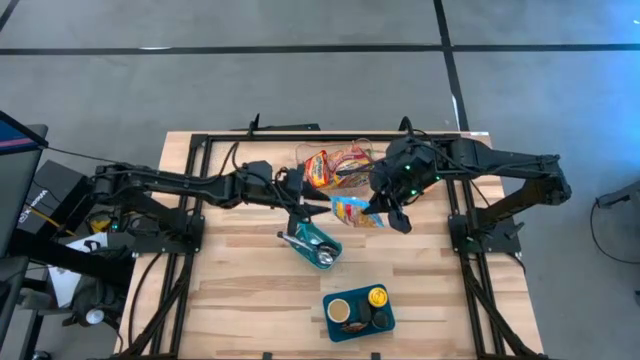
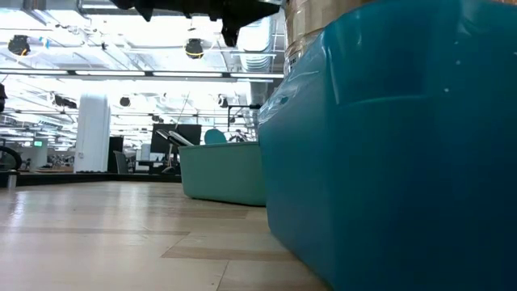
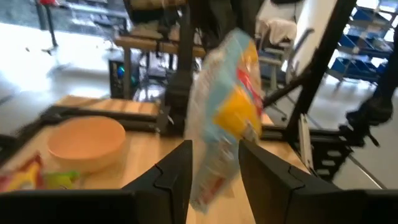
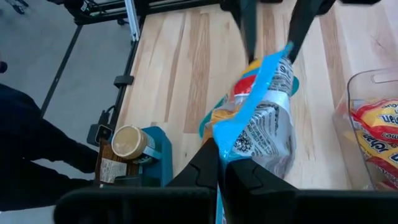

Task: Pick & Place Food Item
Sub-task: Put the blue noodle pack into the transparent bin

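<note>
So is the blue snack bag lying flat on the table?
No, the right pincer holds the snack bag up off the wood.

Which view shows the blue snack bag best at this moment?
The right wrist view: the snack bag fills the centre, pinched at its sealed edge by the shut right claw. The left wrist view shows it blurred between the left claw's fingers; the high view shows it small; the low view misses it.

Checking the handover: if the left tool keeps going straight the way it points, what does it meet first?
The snack bag, hanging from the shut right tool, already sits between the left tool's open fingers; contact is unclear.
</note>
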{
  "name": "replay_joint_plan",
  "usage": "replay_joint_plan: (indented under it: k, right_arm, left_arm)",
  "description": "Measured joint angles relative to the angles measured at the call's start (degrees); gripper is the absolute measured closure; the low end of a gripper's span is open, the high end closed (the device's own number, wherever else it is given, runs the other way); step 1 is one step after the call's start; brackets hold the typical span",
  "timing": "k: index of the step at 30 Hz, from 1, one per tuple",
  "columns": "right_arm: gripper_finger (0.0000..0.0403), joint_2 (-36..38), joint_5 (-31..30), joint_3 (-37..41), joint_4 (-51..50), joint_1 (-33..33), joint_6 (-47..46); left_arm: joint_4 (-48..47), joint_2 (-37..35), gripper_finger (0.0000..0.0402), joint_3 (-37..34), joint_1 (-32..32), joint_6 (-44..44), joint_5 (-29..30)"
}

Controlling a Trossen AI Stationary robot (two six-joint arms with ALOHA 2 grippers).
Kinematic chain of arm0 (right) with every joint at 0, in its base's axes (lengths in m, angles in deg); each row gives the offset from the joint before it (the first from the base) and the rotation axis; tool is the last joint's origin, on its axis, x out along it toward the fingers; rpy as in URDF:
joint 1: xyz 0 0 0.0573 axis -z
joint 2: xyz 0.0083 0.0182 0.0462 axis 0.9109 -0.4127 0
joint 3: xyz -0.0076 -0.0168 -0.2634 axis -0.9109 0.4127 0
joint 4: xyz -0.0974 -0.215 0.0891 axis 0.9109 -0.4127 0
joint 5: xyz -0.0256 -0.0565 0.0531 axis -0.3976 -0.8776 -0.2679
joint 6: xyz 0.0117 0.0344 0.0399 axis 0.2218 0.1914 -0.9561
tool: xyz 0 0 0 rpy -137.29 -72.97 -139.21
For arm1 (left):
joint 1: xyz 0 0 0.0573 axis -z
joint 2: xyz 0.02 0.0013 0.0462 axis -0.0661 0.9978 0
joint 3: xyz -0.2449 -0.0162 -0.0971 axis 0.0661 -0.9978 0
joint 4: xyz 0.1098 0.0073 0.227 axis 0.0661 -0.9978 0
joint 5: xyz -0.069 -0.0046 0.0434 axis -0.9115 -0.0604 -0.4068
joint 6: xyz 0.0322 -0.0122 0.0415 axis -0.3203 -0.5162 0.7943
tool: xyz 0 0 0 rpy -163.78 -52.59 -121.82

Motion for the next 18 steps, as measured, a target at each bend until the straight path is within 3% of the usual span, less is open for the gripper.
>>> replay_joint_plan:
  k: [12,18]
  right_arm:
    - [0.0403,0.00,-0.02,0.00,-0.03,-0.74,0.00]
    - [0.0403,0.00,-0.02,0.00,-0.04,-0.74,0.00]
  left_arm:
    - [2.07,1.62,0.0181,0.01,-0.41,-3.96,-1.23]
    - [5.55,3.11,0.0152,0.00,-0.48,-5.17,-1.21]
